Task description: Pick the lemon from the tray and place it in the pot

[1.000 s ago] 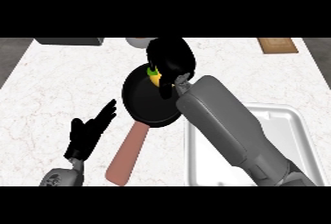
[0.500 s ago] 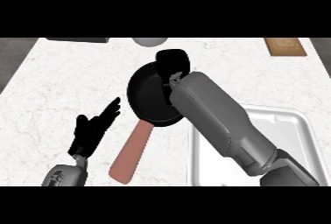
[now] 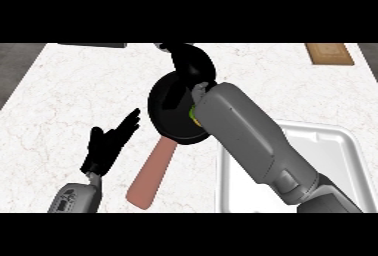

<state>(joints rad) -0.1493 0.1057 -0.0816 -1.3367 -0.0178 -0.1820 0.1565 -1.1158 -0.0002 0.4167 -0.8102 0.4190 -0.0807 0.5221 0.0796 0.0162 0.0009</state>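
Note:
The black pot [image 3: 168, 107] with its salmon handle [image 3: 151, 172] lies in the middle of the counter. A sliver of the yellow-green lemon [image 3: 193, 116] shows inside the pot, at the edge of my right forearm, which hides most of it. My right hand [image 3: 190, 64] hovers over the pot's far rim, past the lemon, with relaxed fingers and nothing in it. The white tray [image 3: 332, 145] sits at the right, partly under that forearm. My left hand [image 3: 107, 145] rests open at the lower left, fingers up, left of the handle.
A wooden board [image 3: 328, 53] lies at the back right. A dark object [image 3: 92, 45] shows at the back left edge. The counter's left edge [image 3: 22, 85] runs diagonally at the upper left.
One second ago the lemon was in my right hand over the pot. The hand has since moved toward the far rim, and the lemon now lies in the pot. My left hand barely moved.

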